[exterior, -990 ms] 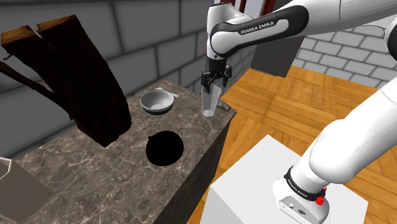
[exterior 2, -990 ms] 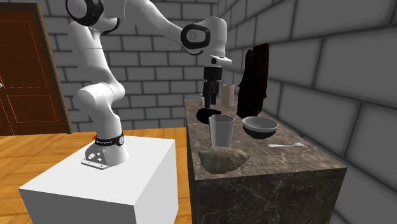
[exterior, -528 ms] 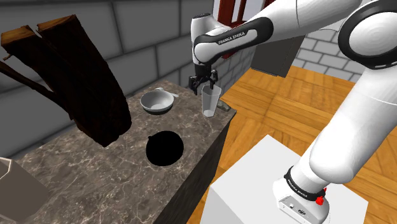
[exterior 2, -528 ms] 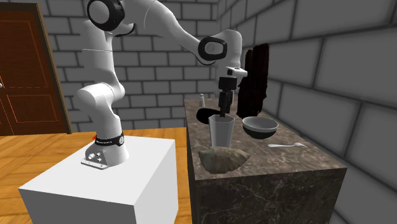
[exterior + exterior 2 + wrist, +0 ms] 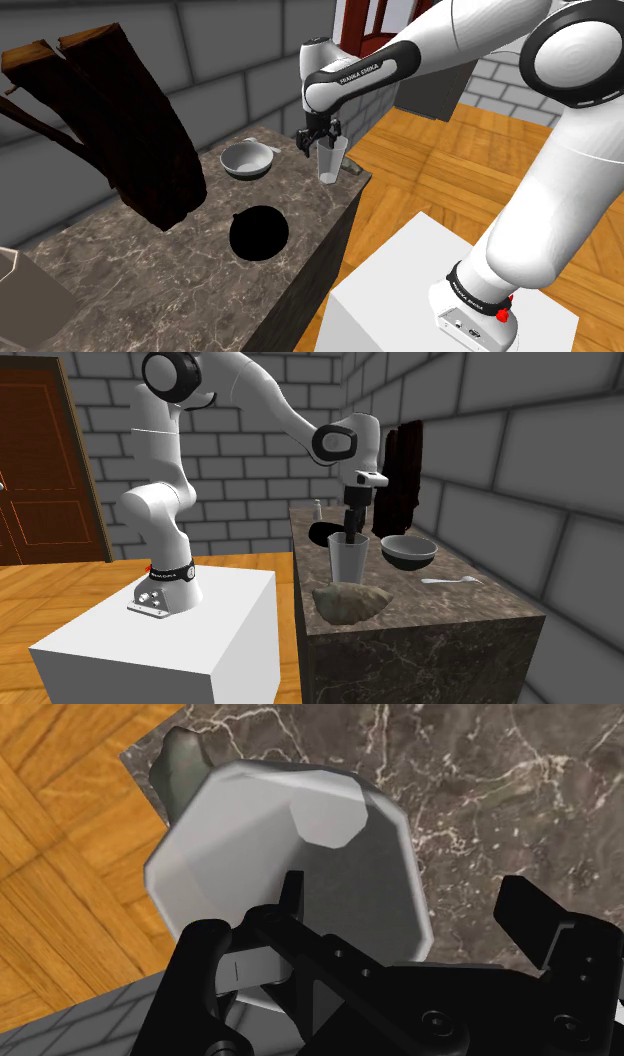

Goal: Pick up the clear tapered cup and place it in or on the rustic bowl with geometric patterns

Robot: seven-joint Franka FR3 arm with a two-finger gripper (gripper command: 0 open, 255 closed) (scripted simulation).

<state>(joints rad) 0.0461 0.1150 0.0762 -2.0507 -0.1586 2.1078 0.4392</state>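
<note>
While grey bowl (image 5: 246, 161) sits on marble surface (image 5: 150, 270), hand (image 5: 317, 146) hovers to its right in shoulder view, fingers (image 5: 530, 919) wide apart, straddling rim of clear tapered cup (image 5: 331, 164): one inside, one outside, not clamped. Cup stands upright near surface's corner, apart from bowl.

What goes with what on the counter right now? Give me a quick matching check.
1 cup
2 bowl
3 spoon
4 lump

A at the corner of the counter
B one wall inside the open gripper
C upright, empty
D lying flat by the bowl

Pairs: 1-B, 2-C, 3-D, 4-A
</note>
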